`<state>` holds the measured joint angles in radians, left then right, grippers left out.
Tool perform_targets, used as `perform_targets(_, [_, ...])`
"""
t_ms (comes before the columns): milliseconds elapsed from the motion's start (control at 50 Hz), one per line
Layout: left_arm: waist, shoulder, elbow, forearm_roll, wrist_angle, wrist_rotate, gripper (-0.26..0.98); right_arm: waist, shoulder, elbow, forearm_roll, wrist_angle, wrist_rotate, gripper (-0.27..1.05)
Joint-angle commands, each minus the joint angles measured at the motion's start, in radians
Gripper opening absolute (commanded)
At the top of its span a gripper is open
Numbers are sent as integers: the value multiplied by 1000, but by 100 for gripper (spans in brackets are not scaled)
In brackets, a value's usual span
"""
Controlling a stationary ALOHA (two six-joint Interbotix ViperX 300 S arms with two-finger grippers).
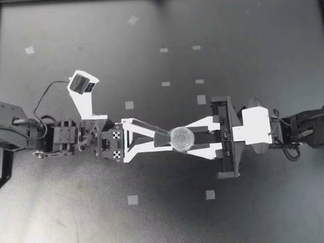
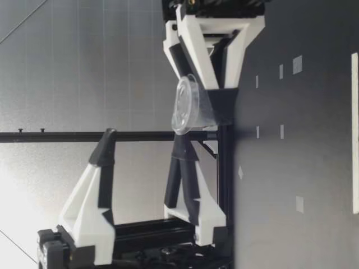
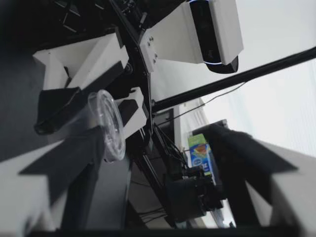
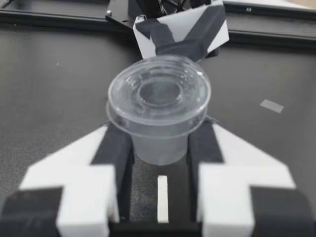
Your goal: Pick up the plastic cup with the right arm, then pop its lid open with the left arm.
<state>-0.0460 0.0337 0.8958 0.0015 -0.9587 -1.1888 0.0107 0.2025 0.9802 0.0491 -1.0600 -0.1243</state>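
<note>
Middle of the counter (image 1: 146, 51), and the two arms meet nose to nose. The right jaws, reaching in from the right, are closed partway on a small clear cup (image 1: 181, 138). From that arm's own camera the cup (image 4: 159, 106) sits upright, lid on top, with a dark pad (image 4: 116, 148) pressed to each side of its body. From table height the cup (image 2: 190, 106) hangs well clear of the counter, leaning a touch.

The left jaws are spread wide and turned on their side, gripping nothing. One finger (image 2: 182, 162) runs low and ends right beside the cup, and I can't tell whether it touches. The other finger (image 2: 101, 162) stands high above, well apart from it. Through the left wrist camera the cup (image 3: 106, 123) shows just beside that near finger, not between the two. Small pale tape squares (image 1: 129, 105) dot the dark counter around them.
</note>
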Motion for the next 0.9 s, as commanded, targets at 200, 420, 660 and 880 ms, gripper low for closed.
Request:
perform_targets(200, [-2, -86, -18, 3, -25, 98, 72, 3, 2, 9, 2, 55, 55, 20])
perform_targets(420, [0, -115, -8, 2, -21, 184, 72, 3, -2, 9, -9, 71, 66, 20])
perform_targets(660, [0, -107, 17, 3, 14, 449, 71, 3, -84, 0, -18, 71, 110, 20])
perform_targets(880, [0, -121, 35, 2, 103, 1002, 71, 3, -164, 0, -20, 66, 245, 20])
